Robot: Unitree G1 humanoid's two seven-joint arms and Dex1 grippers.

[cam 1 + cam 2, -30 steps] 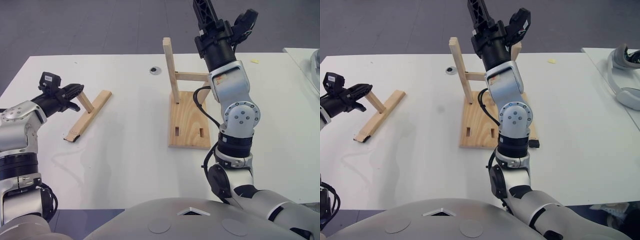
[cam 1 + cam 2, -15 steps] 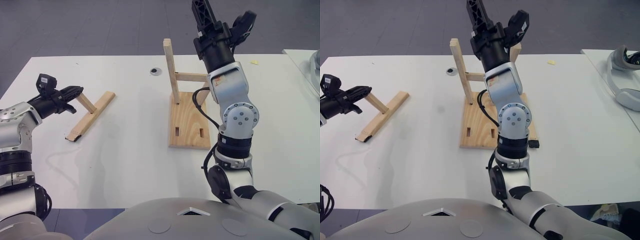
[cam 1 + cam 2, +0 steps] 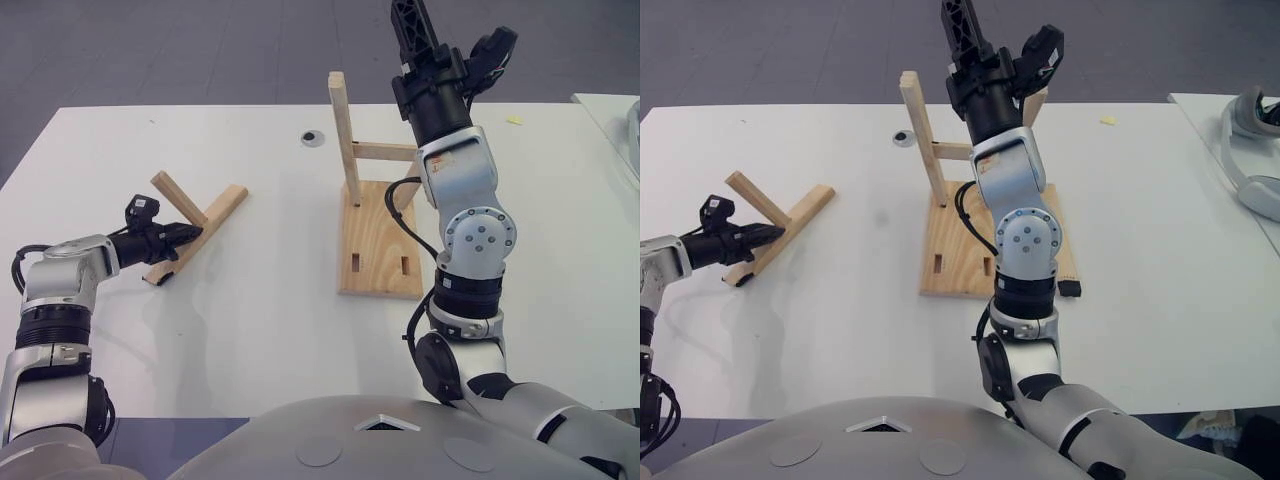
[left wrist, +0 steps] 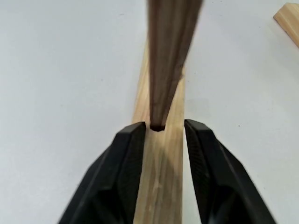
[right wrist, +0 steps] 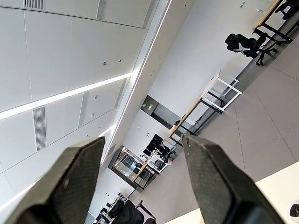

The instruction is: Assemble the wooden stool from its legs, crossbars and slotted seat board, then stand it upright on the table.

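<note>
Between the left jaws, clamped on its sides, lies the loose leg (image 4: 160,186); the right jaws gape wide.

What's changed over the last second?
The left gripper dropped from beside the crossbar onto the loose leg, now shut on it at the crossbar joint; that piece slid slightly toward the seat board. The right gripper stayed raised and open; the standing leg is unmoved.
</note>
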